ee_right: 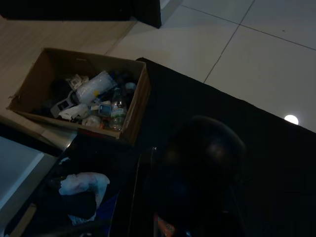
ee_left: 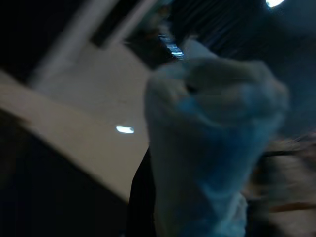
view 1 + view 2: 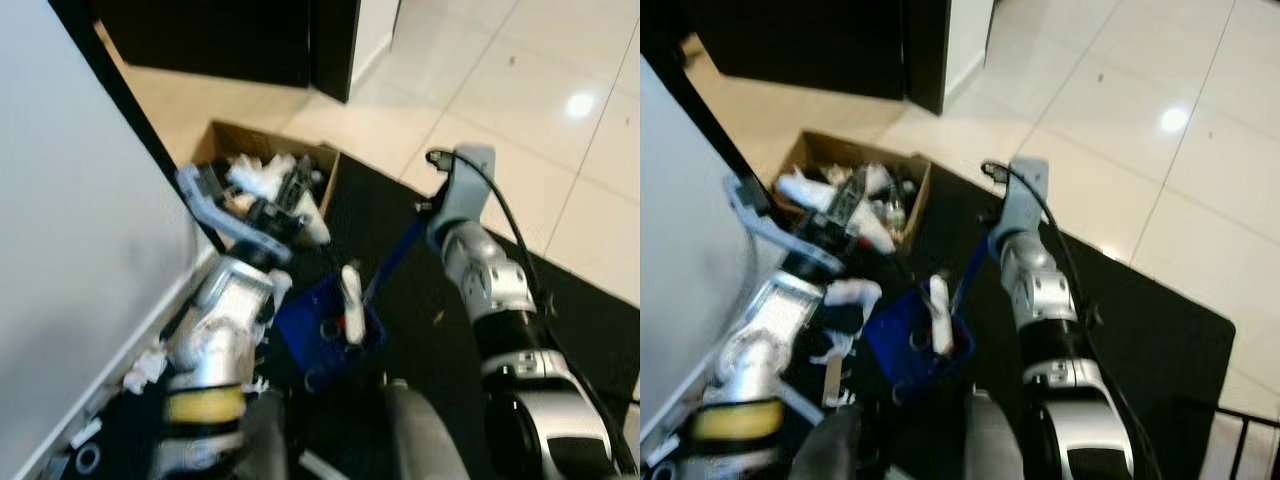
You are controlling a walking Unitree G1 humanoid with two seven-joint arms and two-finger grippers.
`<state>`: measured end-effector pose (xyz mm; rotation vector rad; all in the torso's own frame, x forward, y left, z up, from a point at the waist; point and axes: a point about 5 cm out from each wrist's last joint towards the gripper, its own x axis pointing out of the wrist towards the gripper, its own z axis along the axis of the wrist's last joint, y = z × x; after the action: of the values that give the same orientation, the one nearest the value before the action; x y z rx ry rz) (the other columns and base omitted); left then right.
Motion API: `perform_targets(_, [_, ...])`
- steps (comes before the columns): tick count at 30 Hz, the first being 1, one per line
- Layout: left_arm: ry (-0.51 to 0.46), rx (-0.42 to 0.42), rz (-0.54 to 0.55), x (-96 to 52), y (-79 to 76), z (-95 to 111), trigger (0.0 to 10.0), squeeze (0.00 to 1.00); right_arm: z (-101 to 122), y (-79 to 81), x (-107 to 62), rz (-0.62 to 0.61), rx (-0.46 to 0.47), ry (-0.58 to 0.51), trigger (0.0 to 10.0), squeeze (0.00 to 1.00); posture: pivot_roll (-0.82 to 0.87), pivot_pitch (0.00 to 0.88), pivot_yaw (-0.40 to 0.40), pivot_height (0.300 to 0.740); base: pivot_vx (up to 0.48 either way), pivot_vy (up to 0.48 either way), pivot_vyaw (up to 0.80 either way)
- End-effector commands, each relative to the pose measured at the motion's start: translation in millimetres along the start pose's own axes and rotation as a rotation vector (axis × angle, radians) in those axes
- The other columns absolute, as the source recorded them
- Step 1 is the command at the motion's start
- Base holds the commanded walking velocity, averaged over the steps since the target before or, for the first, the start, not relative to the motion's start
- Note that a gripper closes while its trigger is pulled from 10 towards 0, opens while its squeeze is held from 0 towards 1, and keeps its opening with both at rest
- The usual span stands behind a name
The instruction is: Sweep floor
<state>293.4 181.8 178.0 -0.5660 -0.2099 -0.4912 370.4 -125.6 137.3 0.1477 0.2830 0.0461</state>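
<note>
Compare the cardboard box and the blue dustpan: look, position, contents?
The cardboard box is brown, open-topped and packed with bottles and wrappers; the blue dustpan holds only a few pieces. The box stands on pale floor at the black mat's edge; the dustpan is over the mat. Both hold rubbish.

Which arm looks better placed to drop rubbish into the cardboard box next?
Probably the right. The left gripper is raised right at the cardboard box, seemingly with a broom. The right gripper is lower, holding the blue dustpan with rubbish in it.

A cardboard box (image 1: 81, 94) of bottles and rubbish sits at the black mat's (image 1: 256, 148) edge, touching it.
</note>
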Motion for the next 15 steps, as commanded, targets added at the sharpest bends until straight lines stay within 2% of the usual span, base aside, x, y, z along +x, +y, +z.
perform_targets(1, [0.013,0.12,0.052,-14.5,11.7,10.2,10.0,0.0,-39.1,-2.1,-2.4,0.001,0.042,0.15,10.0,0.0,-0.02,0.289,-0.003,0.74,0.0,0.0,0.0])
perform_targets(4, [0.056,0.203,0.185,-40.7,34.4,18.9,10.0,0.0,-40.6,-1.7,-2.8,0.001,0.043,0.153,10.0,0.0,-0.02,0.29,-0.002,0.74,0.0,0.0,0.0])
perform_targets(6, [0.064,0.222,0.212,-46.4,38.0,20.6,10.0,0.0,-40.6,-1.7,-2.8,0.002,0.043,0.153,10.0,0.0,-0.02,0.29,-0.002,0.74,0.0,0.0,0.0])
perform_targets(10, [0.032,0.292,0.415,-79.2,71.5,38.8,10.0,0.0,-40.4,-2.6,-2.2,0.002,0.041,0.155,10.0,0.0,-0.02,0.297,-0.013,0.74,0.0,0.0,0.0])
perform_targets(12, [0.039,0.298,0.447,-84.5,78.0,37.9,10.0,0.0,-40.5,-2.5,-1.9,0.003,0.039,0.156,10.0,0.0,-0.02,0.297,-0.013,0.74,0.0,0.0,0.0])
perform_targets(15, [0.054,0.223,0.496,-92.7,87.7,22.6,10.0,0.0,-40.1,-2.3,-1.6,0.005,0.037,0.157,10.0,0.0,-0.02,0.3,-0.017,0.74,0.0,0.0,0.0])
